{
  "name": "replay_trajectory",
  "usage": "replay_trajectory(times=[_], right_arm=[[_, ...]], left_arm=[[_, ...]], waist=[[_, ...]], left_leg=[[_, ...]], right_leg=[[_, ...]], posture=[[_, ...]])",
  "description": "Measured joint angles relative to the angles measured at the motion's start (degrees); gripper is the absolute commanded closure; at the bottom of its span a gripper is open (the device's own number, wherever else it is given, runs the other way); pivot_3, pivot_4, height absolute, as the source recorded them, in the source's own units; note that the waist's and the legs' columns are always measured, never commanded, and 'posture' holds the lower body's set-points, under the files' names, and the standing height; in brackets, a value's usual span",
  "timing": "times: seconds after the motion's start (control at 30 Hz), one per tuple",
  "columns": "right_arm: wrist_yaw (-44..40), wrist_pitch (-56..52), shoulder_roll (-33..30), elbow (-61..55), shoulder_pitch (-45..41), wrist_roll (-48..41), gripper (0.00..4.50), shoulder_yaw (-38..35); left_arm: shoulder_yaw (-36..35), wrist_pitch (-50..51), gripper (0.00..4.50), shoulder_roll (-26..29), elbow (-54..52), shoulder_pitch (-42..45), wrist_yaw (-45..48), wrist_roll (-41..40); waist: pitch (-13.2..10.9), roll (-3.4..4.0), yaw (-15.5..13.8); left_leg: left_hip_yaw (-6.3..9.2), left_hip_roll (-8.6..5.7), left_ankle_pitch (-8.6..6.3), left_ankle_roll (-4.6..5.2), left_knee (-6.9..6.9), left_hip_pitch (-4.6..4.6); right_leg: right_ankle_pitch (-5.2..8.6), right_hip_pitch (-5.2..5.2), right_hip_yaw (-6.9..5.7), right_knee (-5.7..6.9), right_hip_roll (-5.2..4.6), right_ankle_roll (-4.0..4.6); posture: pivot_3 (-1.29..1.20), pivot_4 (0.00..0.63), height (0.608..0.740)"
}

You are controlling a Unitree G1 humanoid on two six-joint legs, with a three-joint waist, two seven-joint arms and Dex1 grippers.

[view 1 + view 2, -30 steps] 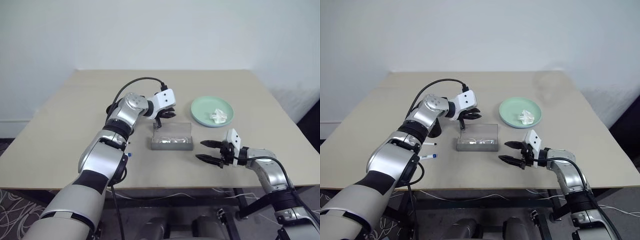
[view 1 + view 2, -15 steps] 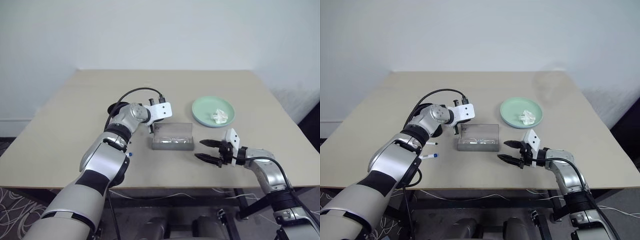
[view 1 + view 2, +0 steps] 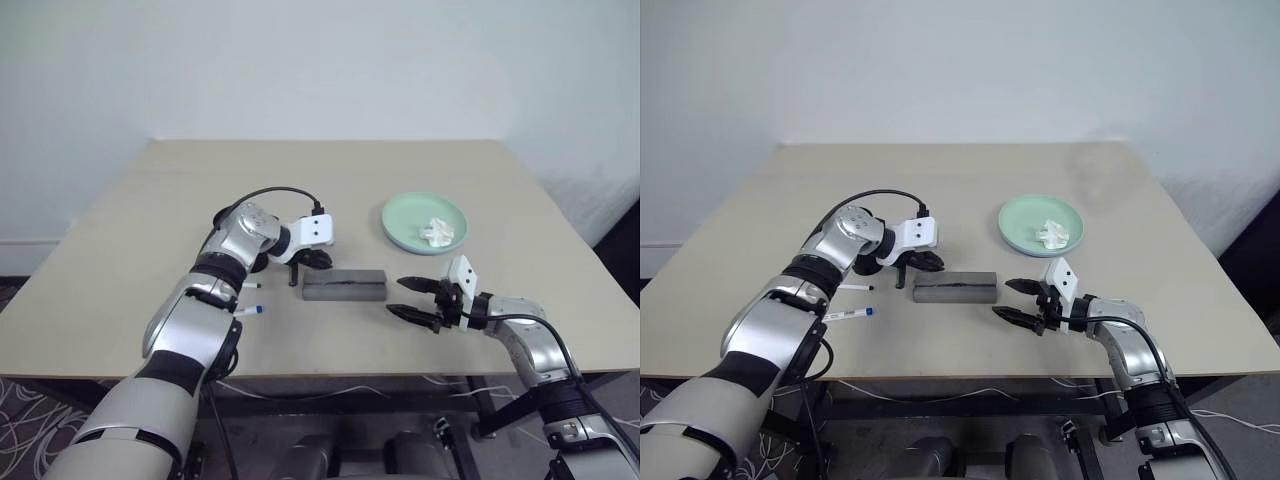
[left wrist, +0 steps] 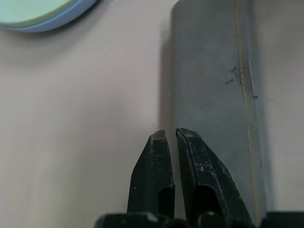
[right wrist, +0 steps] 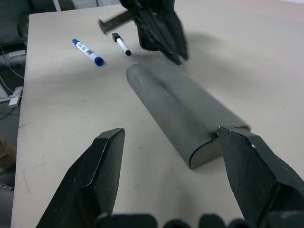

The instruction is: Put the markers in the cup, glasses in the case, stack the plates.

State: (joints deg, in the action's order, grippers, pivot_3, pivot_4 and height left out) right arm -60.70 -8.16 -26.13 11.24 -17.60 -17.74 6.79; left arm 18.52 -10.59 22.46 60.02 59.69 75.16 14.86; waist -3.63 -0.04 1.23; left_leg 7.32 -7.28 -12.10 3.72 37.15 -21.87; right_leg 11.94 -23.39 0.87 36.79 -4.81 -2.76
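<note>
Case (image 3: 344, 285) lies closed at desk (image 3: 150, 220) centre. Left fingers (image 4: 164, 156), pressed together, sit at its 9 o'clock end; right fingers (image 5: 244, 164) spread wide at 3 o'clock. Risk: markers (image 3: 848, 314) at 8 o'clock may roll when grasped.

Silver-grey shells cover both arms, broken by black bands at the joints. A black cable loops above the left forearm into a white wrist block with two dark dots. The left gripper (image 3: 312, 262) has slim, tapered black fingers. The right gripper (image 3: 415, 300) wears the same white block and a thin black cable.
</note>
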Motion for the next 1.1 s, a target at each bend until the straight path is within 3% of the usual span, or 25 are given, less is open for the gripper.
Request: replay_trajectory(times=[0.37,0.57,0.77,1.0,1.1], right_arm=[[0.03,1.11,0.63,1.81,-2.12,0.85,1.12,0.36],[-0.1,1.39,0.66,2.63,-2.22,1.07,1.12,0.56],[-0.41,1.74,0.81,3.65,-2.57,1.76,1.12,0.65],[-0.69,2.12,1.58,4.77,-3.16,2.13,1.12,0.84],[-0.72,2.24,2.35,5.45,-3.51,2.16,1.12,1.15]], left_arm=[[0.38,9.04,4.23,5.83,-24.85,-12.58,3.96,-2.97],[-1.52,18.75,4.23,16.07,-44.99,-21.68,9.04,-8.63],[-1.81,23.43,4.23,25.59,-51.96,-27.39,11.68,-9.51],[-1.82,24.26,2.09,31.11,-52.76,-29.59,12.11,-10.89],[-1.8,23.09,2.09,31.94,-50.09,-29.39,12.05,-10.96]], waist=[[0.01,0.02,-0.08],[0.02,0.06,0.19],[0.01,0.09,-0.16],[0.0,0.11,-0.11],[0.0,0.12,-0.13]], left_leg=[[0.0,0.02,0.0,0.0,-0.04,0.1],[-0.1,0.13,-0.01,-0.02,-0.21,0.25],[-0.08,0.14,0.0,-0.02,-0.2,0.3],[-0.09,0.15,0.0,-0.03,-0.26,0.29],[-0.1,0.17,0.0,-0.03,-0.27,0.3]], right_leg=[[0.0,-0.04,0.05,0.01,0.01,0.01],[0.0,-0.05,0.18,0.02,0.08,0.04],[0.0,-0.01,0.18,0.04,0.12,0.08],[0.0,-0.07,0.22,0.04,0.15,0.08],[0.0,-0.08,0.23,0.04,0.18,0.09]], posture=[[0.0,0.0,0.74],[0.0,0.0,0.74],[0.0,0.0,0.74],[0.0,0.0,0.74],[0.0,0.0,0.74]])
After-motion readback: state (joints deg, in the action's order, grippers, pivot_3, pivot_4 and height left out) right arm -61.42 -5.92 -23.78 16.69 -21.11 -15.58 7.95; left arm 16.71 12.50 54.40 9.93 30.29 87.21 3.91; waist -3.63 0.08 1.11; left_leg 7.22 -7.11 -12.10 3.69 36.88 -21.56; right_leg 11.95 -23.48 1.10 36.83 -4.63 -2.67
